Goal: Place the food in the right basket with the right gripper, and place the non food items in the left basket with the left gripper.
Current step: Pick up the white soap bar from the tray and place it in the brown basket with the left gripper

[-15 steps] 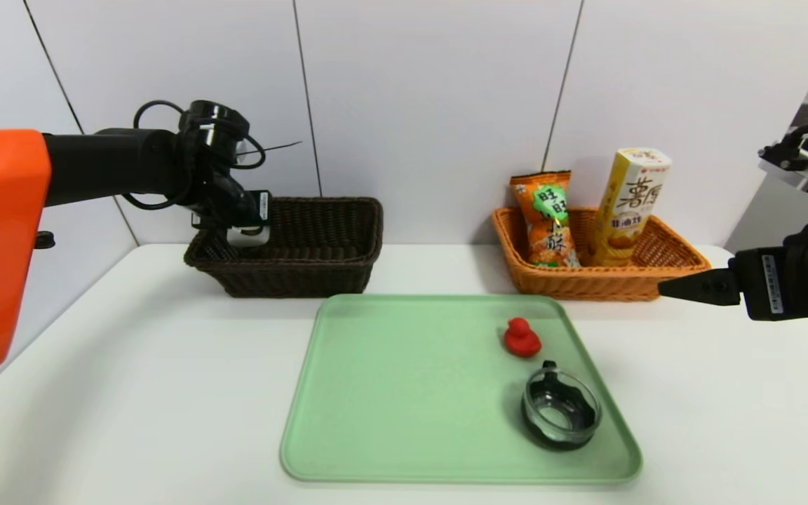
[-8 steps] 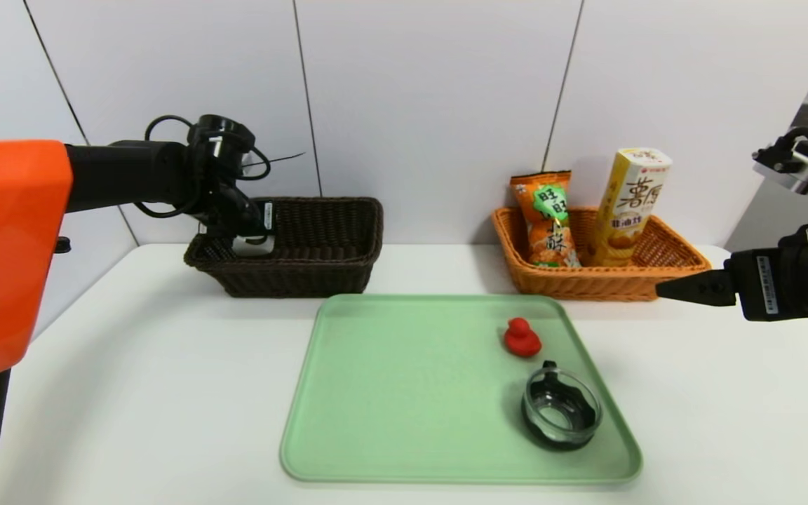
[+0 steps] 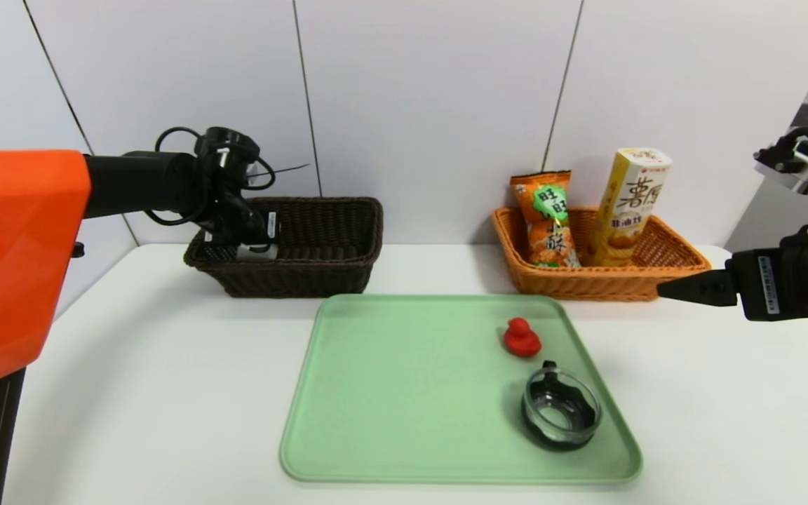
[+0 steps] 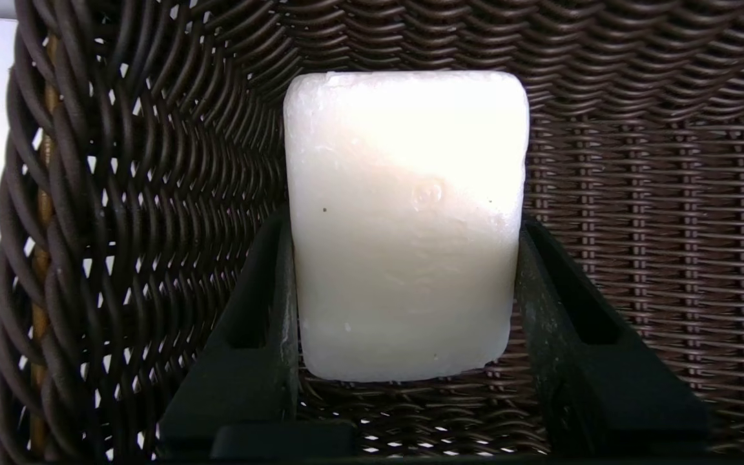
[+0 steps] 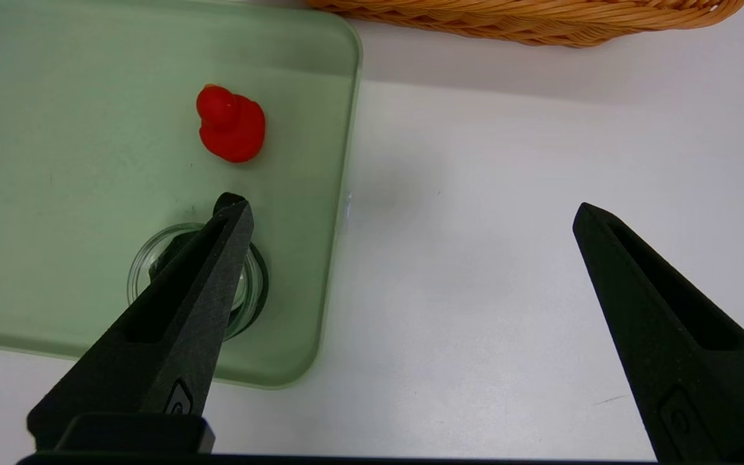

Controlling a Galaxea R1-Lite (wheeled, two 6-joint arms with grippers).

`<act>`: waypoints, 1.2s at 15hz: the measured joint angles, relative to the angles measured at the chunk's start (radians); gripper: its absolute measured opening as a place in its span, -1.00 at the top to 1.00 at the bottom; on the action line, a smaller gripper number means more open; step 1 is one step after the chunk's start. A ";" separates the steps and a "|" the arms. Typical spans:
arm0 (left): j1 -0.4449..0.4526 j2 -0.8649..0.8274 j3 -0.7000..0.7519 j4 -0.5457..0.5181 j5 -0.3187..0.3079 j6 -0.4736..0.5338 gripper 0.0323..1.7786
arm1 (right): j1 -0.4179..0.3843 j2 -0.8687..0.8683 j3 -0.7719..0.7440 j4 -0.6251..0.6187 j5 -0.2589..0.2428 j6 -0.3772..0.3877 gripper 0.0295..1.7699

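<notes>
Nearest on the desk lies the green tray, its near edge close to the desk's front edge. Toward the tray's near right corner sits a small glass jar with a dark inside, and just beyond it, near the right edge, a red toy duck.

Off the tray's right edge, the right gripper hangs above bare desk, pointing forward and tilted down, its two black fingers spread wide with nothing between them.

Behind the tray's far right corner stands the orange basket, holding an orange snack bag and a tall yellow biscuit box, both leaning upright.

At the far left, the left arm reaches forward with its wrist angled down into the left end of the dark brown basket. The left gripper is clamped on a white bar of soap, one finger on each long side, low inside the basket; whether it touches the bottom is unclear.
</notes>
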 joint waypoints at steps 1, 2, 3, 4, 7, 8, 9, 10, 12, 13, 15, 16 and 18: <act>0.001 0.002 0.000 -0.004 0.001 0.001 -0.06 | 0.000 0.000 0.001 0.001 0.000 0.000 -0.93; 0.002 0.005 0.000 -0.017 0.000 0.002 -0.06 | 0.000 0.000 0.001 0.001 -0.001 0.000 -0.93; 0.002 0.007 0.000 -0.025 0.000 0.004 -0.06 | 0.000 0.000 0.001 0.001 0.000 0.000 -0.93; 0.002 0.008 0.000 -0.028 0.000 0.004 -0.06 | 0.000 0.000 0.001 0.001 0.000 0.000 -0.93; 0.002 0.010 0.000 -0.028 0.000 0.007 -0.06 | 0.000 0.000 0.001 0.000 -0.002 0.000 -0.93; 0.002 0.011 0.000 -0.029 0.000 0.006 -0.13 | 0.000 0.000 0.001 0.000 -0.002 0.000 -0.93; 0.001 0.012 0.000 -0.029 0.001 0.007 -0.22 | 0.001 0.000 0.001 0.000 -0.002 0.000 -0.93; 0.002 0.013 0.000 -0.031 0.000 0.006 -0.32 | 0.001 -0.001 0.001 0.000 -0.002 -0.001 -0.93; 0.002 0.013 0.000 -0.038 -0.001 0.005 -0.45 | 0.000 -0.003 0.001 0.001 -0.002 0.002 -0.93; 0.001 0.013 0.000 -0.040 -0.001 0.006 -0.51 | 0.000 -0.003 0.006 0.000 -0.001 0.003 -0.93; 0.000 0.010 0.000 -0.040 0.000 0.007 -0.60 | 0.001 -0.003 0.012 -0.001 0.000 0.002 -0.93; 0.000 0.006 0.000 -0.041 0.000 0.007 -0.64 | 0.001 -0.003 0.012 -0.003 0.000 0.000 -0.93; 0.000 -0.013 0.000 -0.049 -0.002 0.006 -0.70 | 0.001 -0.003 0.010 -0.003 -0.002 -0.001 -0.93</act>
